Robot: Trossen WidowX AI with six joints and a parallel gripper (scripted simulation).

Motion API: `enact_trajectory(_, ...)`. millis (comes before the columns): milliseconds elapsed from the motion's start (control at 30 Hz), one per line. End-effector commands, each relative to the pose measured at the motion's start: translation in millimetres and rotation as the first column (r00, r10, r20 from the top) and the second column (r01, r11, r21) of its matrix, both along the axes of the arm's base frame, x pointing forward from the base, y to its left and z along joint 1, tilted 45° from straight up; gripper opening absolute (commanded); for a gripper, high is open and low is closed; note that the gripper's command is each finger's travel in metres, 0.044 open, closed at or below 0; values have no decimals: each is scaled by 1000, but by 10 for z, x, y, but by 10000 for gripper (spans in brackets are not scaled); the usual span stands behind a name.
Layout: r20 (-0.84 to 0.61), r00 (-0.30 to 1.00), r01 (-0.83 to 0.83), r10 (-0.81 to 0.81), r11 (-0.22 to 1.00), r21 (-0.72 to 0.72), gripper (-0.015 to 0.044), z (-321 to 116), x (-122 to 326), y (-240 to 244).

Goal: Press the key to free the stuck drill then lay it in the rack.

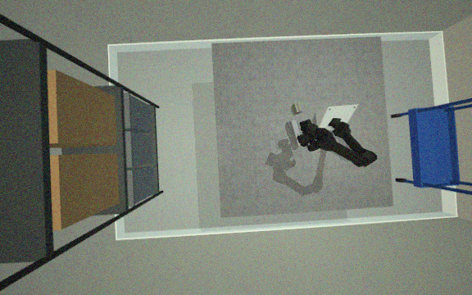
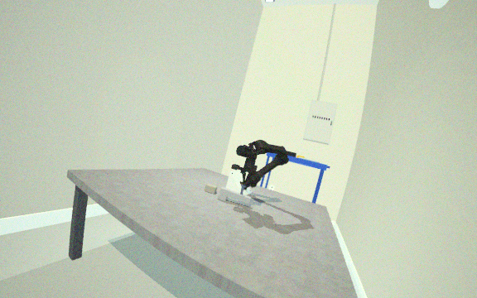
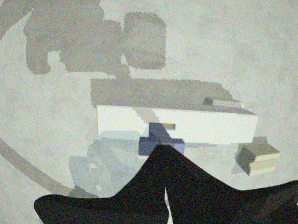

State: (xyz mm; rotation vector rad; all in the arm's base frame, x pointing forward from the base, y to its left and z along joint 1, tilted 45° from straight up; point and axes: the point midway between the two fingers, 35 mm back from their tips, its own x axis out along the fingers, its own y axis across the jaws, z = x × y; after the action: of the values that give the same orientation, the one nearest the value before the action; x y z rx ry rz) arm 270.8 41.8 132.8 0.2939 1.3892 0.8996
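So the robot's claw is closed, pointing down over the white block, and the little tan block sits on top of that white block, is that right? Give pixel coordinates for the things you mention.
Not quite: the little tan block (image 1: 297,108) (image 2: 210,189) (image 3: 260,158) sits on the table (image 1: 252,74) (image 2: 160,207) beside the white block (image 2: 232,198) (image 3: 210,125), not on top, as the exterior view shows. The claw (image 3: 165,146) is closed and pointing down over the white block, as you say.

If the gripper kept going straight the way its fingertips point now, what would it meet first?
Probably the dark blue piece at the white block: the gripper's closed tips overlap it in the wrist view, though depth there is unclear.
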Motion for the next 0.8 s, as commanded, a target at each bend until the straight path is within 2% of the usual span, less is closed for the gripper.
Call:
enact_trajectory(0,-44,999,-23,23,1000,6,0,-108,-81,96)
enact_trajectory(733,-44,999,-23,23,1000,6,0,-198,-100,180)
enact_trajectory(767,-43,999,-20,20,1000,5,26,-180,-92,163)
